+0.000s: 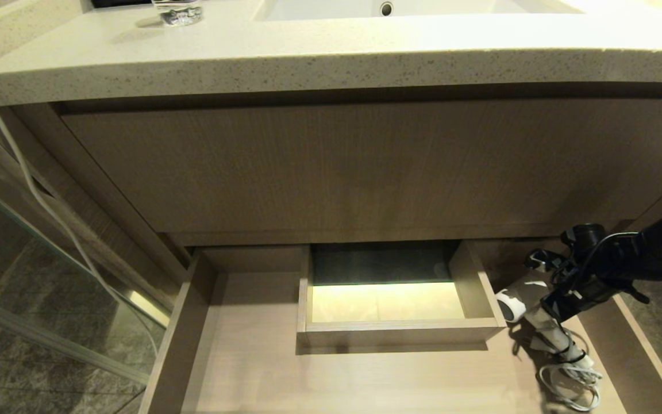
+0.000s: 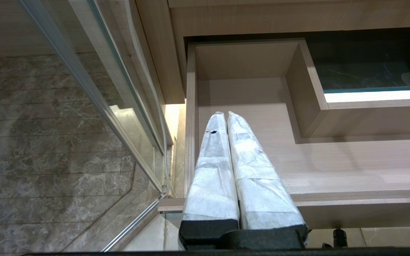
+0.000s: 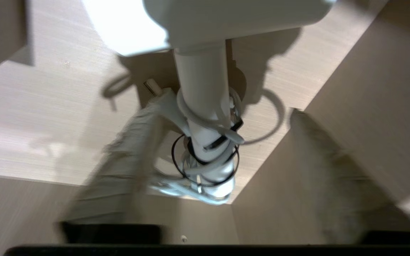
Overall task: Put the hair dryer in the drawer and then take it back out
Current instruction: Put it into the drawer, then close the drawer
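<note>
The light-wood drawer (image 1: 177, 345) stands pulled out under the vanity. The white hair dryer (image 1: 545, 329) lies in its right part, barrel (image 1: 511, 307) toward the middle cut-out and bundled cord (image 1: 573, 386) toward the front. My right gripper (image 1: 550, 303) hangs just over the handle. In the right wrist view the right gripper (image 3: 226, 108) is open, its blurred fingers (image 3: 130, 160) spread on either side of the hair dryer's handle (image 3: 205, 96), with a gap on one side. My left gripper (image 2: 224, 115) is shut and empty above the drawer's left front corner (image 2: 190, 142).
A boxed cut-out (image 1: 388, 333) rises in the drawer's middle. The taller plain panel (image 1: 365, 167) and stone countertop (image 1: 308, 57) with a sink (image 1: 388, 8) and a glass (image 1: 179, 12) stand above. A glass partition (image 1: 32, 276) and a white cable (image 1: 32, 190) are at the left.
</note>
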